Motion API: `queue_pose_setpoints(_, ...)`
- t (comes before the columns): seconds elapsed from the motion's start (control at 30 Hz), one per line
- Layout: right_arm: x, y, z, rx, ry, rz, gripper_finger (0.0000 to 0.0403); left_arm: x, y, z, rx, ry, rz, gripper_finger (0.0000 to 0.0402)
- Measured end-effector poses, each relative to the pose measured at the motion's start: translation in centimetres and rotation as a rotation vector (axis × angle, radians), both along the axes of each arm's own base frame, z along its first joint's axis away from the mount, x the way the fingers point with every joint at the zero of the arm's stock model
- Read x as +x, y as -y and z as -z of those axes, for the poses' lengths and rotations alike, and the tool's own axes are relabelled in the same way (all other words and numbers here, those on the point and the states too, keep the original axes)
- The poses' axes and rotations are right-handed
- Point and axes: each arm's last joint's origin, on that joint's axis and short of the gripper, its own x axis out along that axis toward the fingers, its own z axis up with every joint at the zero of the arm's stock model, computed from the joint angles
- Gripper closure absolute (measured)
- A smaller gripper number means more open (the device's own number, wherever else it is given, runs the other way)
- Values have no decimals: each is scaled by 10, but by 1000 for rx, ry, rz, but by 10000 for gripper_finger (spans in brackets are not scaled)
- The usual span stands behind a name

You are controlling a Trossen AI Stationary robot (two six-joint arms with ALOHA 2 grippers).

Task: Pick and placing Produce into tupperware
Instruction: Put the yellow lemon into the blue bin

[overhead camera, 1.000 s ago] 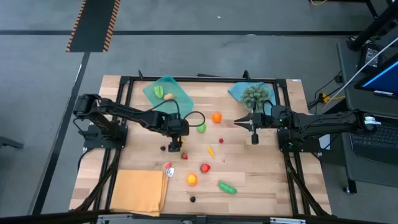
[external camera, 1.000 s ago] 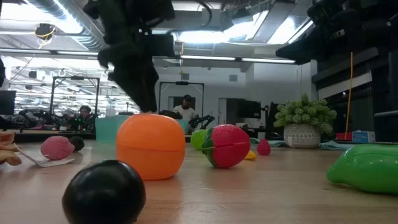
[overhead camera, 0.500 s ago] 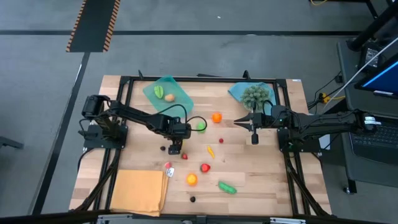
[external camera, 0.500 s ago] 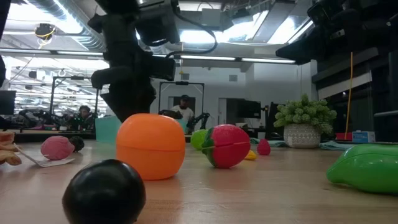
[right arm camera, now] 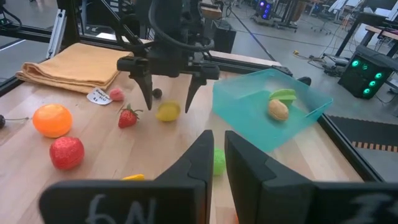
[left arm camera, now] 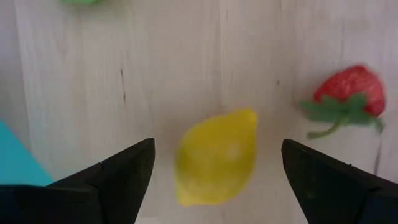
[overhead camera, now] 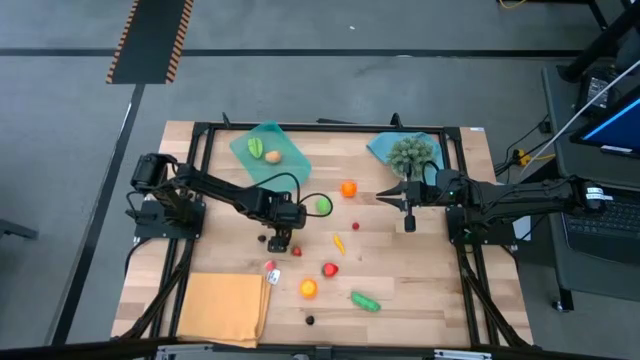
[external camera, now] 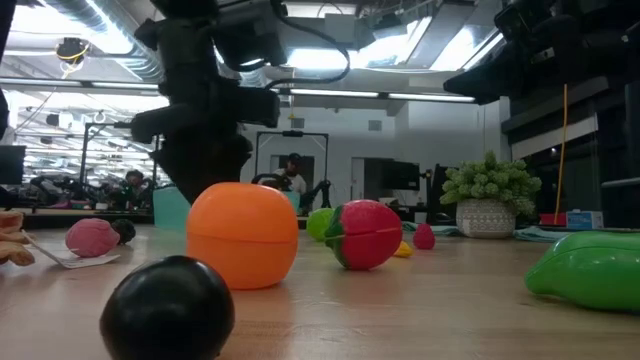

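A yellow lemon (left arm camera: 216,155) lies on the wooden table, with a red strawberry (left arm camera: 348,99) close beside it. My left gripper (right arm camera: 169,102) points down over the lemon, open, one finger on each side of it and apart from it. In the high view this gripper (overhead camera: 281,242) stands at mid table. The teal tupperware (overhead camera: 268,150) lies at the far left and holds a green piece (right arm camera: 283,95) and a tan piece (right arm camera: 278,109). My right gripper (overhead camera: 382,196) waits shut at the right, above the table.
Loose produce lies around: an orange (overhead camera: 348,188), a green ball (overhead camera: 324,205), a red piece (overhead camera: 330,269), another orange (overhead camera: 308,289), a green cucumber (overhead camera: 365,301), dark berries (overhead camera: 262,238). An orange-tan cloth (overhead camera: 225,305) lies near left. A bushy plant (overhead camera: 410,152) stands far right.
My left gripper has come down toward the lemon and shifted slightly toward the table's near edge, staying open. The lemon and the other produce have kept their places.
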Motion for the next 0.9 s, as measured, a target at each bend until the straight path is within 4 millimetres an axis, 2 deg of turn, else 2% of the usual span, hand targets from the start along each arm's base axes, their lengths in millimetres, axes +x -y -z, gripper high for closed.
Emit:
queue_pose_setpoints(0.63,0,0,0,1,-1,0,360,-3,-2,6,72,-22,91,60)
queue_pose_setpoints(0.9,0,0,0,5,-1,1,360,2,-1,25,91,-89,119,60)
